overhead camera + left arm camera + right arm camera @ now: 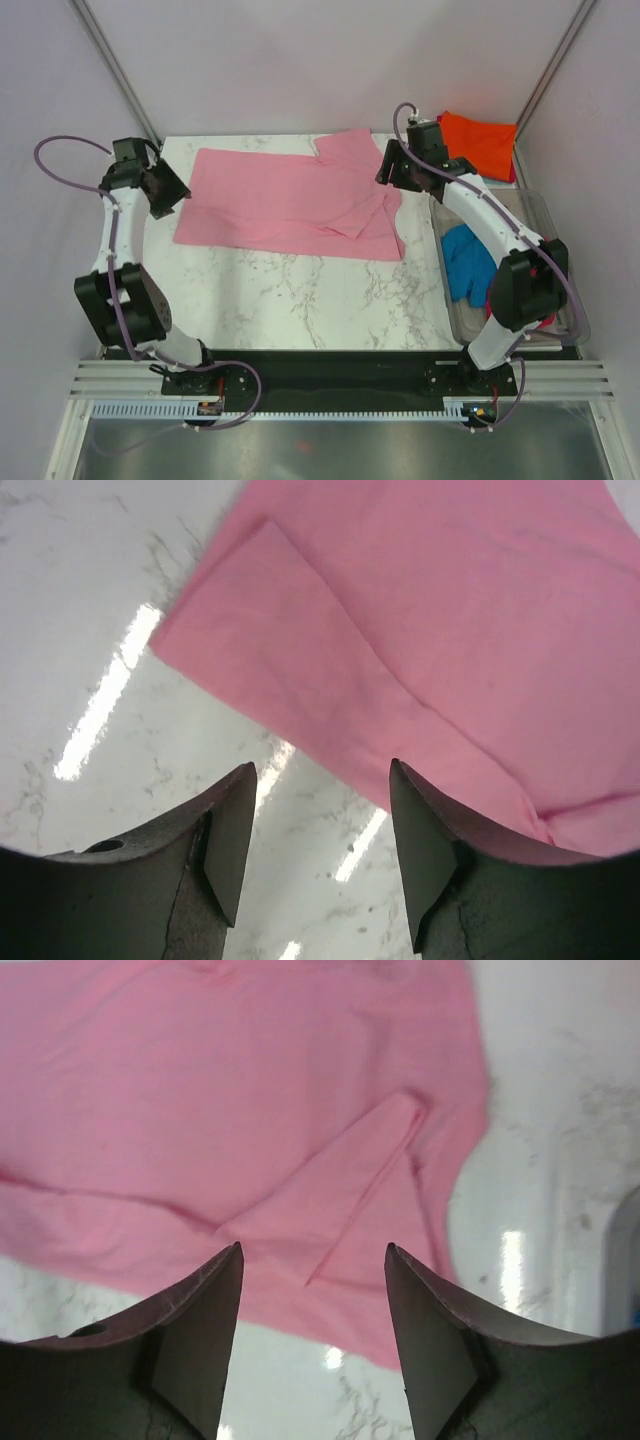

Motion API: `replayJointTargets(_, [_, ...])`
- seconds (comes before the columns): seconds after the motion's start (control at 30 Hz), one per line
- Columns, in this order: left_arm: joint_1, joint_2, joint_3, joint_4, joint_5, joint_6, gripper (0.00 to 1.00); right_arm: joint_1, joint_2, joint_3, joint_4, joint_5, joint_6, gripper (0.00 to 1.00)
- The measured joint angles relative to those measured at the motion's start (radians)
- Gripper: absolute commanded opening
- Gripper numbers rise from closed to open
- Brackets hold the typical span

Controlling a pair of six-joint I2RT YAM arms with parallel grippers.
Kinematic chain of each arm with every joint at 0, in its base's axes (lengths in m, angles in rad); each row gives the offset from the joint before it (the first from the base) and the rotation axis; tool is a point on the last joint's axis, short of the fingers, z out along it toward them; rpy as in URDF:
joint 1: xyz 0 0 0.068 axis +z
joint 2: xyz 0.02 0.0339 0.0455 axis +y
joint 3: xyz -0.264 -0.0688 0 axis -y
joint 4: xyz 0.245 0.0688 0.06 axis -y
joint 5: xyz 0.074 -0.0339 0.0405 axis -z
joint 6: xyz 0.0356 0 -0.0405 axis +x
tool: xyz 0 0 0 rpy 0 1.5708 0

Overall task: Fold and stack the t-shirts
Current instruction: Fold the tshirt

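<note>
- Nearest, on the right, a clear bin [560, 215] is seen beside the worktop [320, 290], with a bright blue tee [465, 260] bunched inside it. It is unfolded and awaits its turn.
- A bare strip of marble lies between the arm bases and the light pink tee [290, 205], which is spread flat across the far half of the worktop.
- The long axis of the light pink tee runs left to right. Both sleeves are found at the right end, so the shoulders are judged to point right and the hem left. The collar cannot be made out.
- The left gripper [320, 775] is held over the tee's left end with its jaws apart. Nothing is held between them, and a folded strip along the cloth's edge is seen below.
- The right gripper [312, 1250] hangs over the right end, its jaws likewise apart and empty, above a sleeve that is doubled back and creased.
- The step in hand is judged to be the next fold. It would be done best if every layer were pinched at matching points on both ends and the two arms were raised and carried together, so that the edges land square.
- The far sleeve juts past the far edge and should be tucked in first, or the packet will be uneven.
- Farthest, at the right rear corner, an orange tee [482, 140] lies well apart from the light pink one.
</note>
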Motion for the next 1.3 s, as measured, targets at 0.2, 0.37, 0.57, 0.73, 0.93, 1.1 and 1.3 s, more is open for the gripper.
replayJointTargets(0.2, [-0.164, -0.337, -0.327, 0.029, 0.033, 0.001, 0.61, 0.171, -0.118, -0.249, 0.126, -0.091, 0.089, 0.59])
replayJointTargets(0.37, [-0.22, -0.576, -0.611, 0.026, 0.119, -0.001, 0.62, 0.19, -0.033, -0.328, 0.161, -0.108, 0.147, 0.59])
replayJointTargets(0.57, [-0.277, -0.792, -0.702, 0.02, 0.167, -0.006, 0.62, 0.189, 0.045, -0.325, 0.2, -0.097, 0.179, 0.59])
replayJointTargets(0.73, [-0.302, -0.799, -0.702, 0.064, 0.185, -0.005, 0.61, 0.189, 0.114, -0.309, 0.219, -0.086, 0.19, 0.59])
replayJointTargets(0.93, [-0.303, -0.756, -0.702, 0.066, 0.207, -0.005, 0.6, 0.189, 0.168, -0.283, 0.227, -0.065, 0.195, 0.58])
replayJointTargets(1.1, [-0.314, -0.763, -0.702, 0.071, 0.22, -0.005, 0.6, 0.189, 0.206, -0.258, 0.235, -0.06, 0.195, 0.57])
replayJointTargets(1.3, [-0.319, -0.763, -0.702, 0.073, 0.222, -0.005, 0.6, 0.189, 0.241, -0.235, 0.241, -0.055, 0.194, 0.42])
